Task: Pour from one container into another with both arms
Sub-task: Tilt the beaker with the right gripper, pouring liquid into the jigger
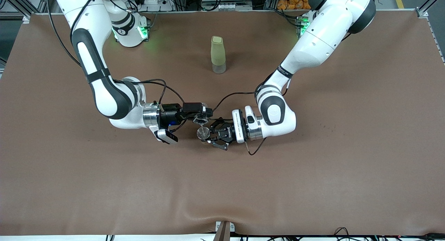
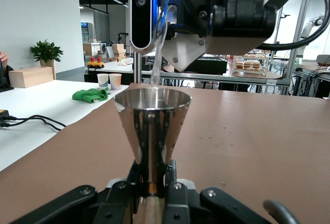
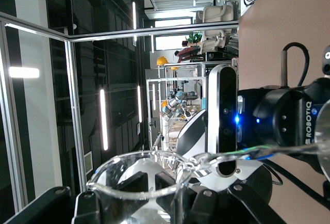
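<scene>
Right gripper [image 1: 201, 120] grips a tipped clear glass beaker [image 1: 200, 120] above the steel jigger [image 1: 203, 133]. Left gripper [image 1: 211, 134] clamps that jigger's stem upright over the brown surface [image 1: 313, 171]. Both wrist views show liquid streaming into the jigger. Green bottle [image 1: 218, 54] stands nearer the bases.

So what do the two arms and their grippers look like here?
Both arms are glossy white with dark grey joint bands and loose black cables. The left gripper and right gripper are black two-finger units on silver wrist rings. "ROBOTIQ" lettering shows in the right wrist view. Green lights glow at both bases.
</scene>
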